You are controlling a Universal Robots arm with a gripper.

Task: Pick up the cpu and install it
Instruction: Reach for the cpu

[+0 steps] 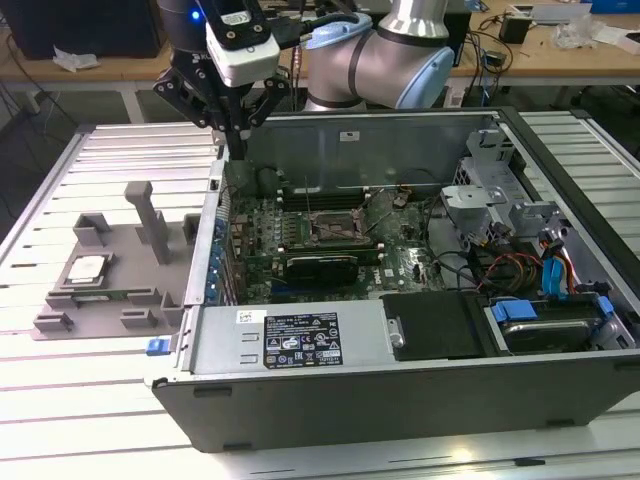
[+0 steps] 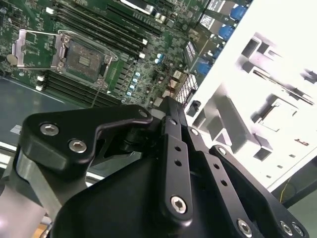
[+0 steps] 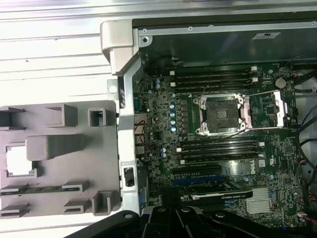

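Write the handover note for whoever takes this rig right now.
Gripper: shut, empty, above the open grey metal computer case, at its wall on the exterior view's left.
Small square silver-topped cpu: lying in the grey plastic tray outside the case.
Dark square metal-rimmed socket: frame open, no chip inside.
Done: nothing yet.
Left: pickup and install.

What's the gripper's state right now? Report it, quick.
Gripper: closed, holding nothing; the chip lies in the grey tray.
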